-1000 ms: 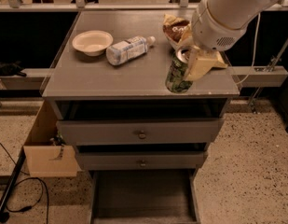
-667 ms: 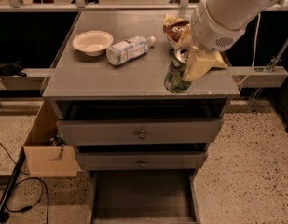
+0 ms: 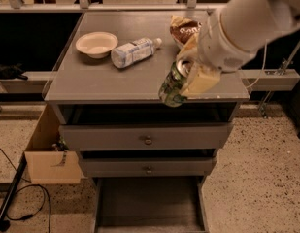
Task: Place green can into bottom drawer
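The green can [image 3: 171, 85], green with a pale pattern and a silver top, is held tilted in my gripper [image 3: 188, 74] just above the front edge of the cabinet top. The gripper's pale fingers [image 3: 200, 80] are shut on the can's right side; the white arm comes in from the upper right. The bottom drawer [image 3: 150, 203] stands pulled open at the foot of the cabinet, its dark grey inside bare, below and slightly left of the can.
On the grey cabinet top [image 3: 101, 76] lie a white bowl [image 3: 96, 43], a pale plastic bottle [image 3: 134, 51] on its side and a brown snack bag [image 3: 184, 29]. Two upper drawers with round knobs [image 3: 148, 140] are slightly open. A cardboard box [image 3: 47, 154] stands at the left.
The can and gripper have moved left and forward, towards the cabinet's front edge, and the can is tilted more.
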Action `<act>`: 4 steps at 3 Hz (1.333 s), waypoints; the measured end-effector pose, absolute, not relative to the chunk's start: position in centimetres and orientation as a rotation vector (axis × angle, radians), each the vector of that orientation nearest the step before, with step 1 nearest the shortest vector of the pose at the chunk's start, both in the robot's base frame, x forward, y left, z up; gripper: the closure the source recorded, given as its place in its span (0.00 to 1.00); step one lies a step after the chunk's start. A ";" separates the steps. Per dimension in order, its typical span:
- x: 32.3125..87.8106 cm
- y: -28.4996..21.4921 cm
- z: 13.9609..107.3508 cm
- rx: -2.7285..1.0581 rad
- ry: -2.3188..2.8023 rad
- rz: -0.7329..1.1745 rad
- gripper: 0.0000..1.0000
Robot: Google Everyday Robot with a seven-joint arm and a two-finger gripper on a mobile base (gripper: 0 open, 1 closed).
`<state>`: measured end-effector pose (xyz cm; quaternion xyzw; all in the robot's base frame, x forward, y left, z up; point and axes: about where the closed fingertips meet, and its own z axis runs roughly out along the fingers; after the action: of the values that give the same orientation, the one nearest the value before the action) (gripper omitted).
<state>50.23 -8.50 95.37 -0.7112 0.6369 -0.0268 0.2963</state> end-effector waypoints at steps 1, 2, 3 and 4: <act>43.9 -8.1 94.1 -1.777 1.727 -0.003 1.00; 41.2 -9.7 91.5 -1.706 1.827 0.080 1.00; 41.2 -9.7 91.5 -1.706 1.827 0.080 1.00; 40.0 -9.4 89.0 -1.654 1.869 0.125 1.00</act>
<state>39.95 -9.44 89.04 -0.6281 0.7097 0.0475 0.3156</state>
